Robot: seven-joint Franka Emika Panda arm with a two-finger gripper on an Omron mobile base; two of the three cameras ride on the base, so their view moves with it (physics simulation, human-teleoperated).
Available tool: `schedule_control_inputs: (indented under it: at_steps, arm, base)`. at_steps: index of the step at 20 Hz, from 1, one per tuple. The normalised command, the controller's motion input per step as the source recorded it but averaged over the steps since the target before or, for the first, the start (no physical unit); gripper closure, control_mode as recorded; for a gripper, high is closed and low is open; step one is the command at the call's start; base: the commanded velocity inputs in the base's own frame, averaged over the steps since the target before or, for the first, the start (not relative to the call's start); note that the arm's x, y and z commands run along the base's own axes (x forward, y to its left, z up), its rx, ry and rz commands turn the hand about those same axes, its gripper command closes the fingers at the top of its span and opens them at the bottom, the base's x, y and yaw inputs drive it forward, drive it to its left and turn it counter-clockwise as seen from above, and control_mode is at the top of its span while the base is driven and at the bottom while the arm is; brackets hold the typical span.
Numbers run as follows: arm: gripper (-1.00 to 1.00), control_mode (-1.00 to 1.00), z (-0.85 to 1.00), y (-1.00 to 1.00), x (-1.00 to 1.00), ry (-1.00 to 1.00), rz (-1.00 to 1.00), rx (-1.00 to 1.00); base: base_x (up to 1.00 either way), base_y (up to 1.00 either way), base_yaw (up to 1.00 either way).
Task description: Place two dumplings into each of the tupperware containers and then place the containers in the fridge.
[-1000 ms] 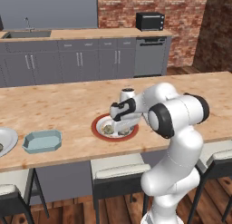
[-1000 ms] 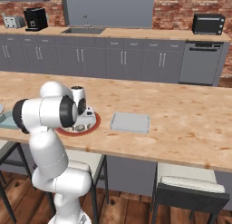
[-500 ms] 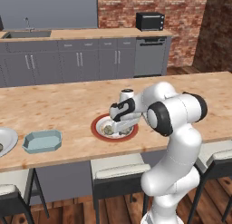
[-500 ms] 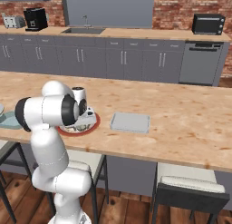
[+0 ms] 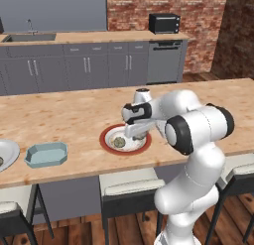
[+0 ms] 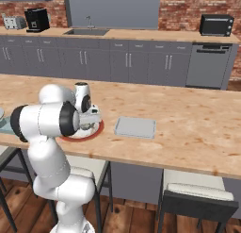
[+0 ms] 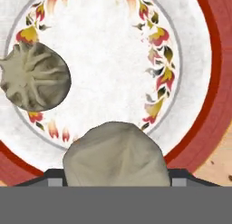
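In the hand view a tan dumpling (image 7: 113, 150) sits between the tips of my gripper (image 7: 113, 177), which is shut on it, low over the red-rimmed plate (image 7: 214, 82). A second dumpling (image 7: 36, 75) lies on the plate's left side, and shows beside the hand (image 5: 119, 141) in the left base view. My gripper (image 5: 135, 135) points down onto the plate (image 5: 105, 140). The light blue tupperware container (image 5: 45, 153) stands to the plate's left. The pale grey-white container (image 6: 135, 127) lies right of the plate (image 6: 95, 131). The fridge is out of view.
A plain grey round plate (image 5: 6, 154) sits at the counter's far left edge. Stools (image 5: 129, 185) stand under the counter's near edge. Behind the island run grey cabinets with a sink (image 6: 87, 32) and a microwave (image 5: 163, 23).
The jaws have closed from wide open onto the dumpling under the hand. The arm has risen slightly and the base has stayed where it was.
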Motion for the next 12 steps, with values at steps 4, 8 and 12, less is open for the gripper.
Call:
schedule_control_inputs:
  at_steps: [4,8,12]
  arm:
    - [1.00,-1.00,0.71,-0.53,-0.10,-0.01,-0.04,0.00]
    - [1.00,-1.00,0.20,-0.97,0.00,0.01,-0.07,0.00]
    - [1.00,-1.00,0.00,-1.00,0.10,0.09,-0.06,0.01]
  base:
    - [0.00,0.00,0.00]
    - [0.00,0.00,0.00]
    - [0.00,0.00,0.00]
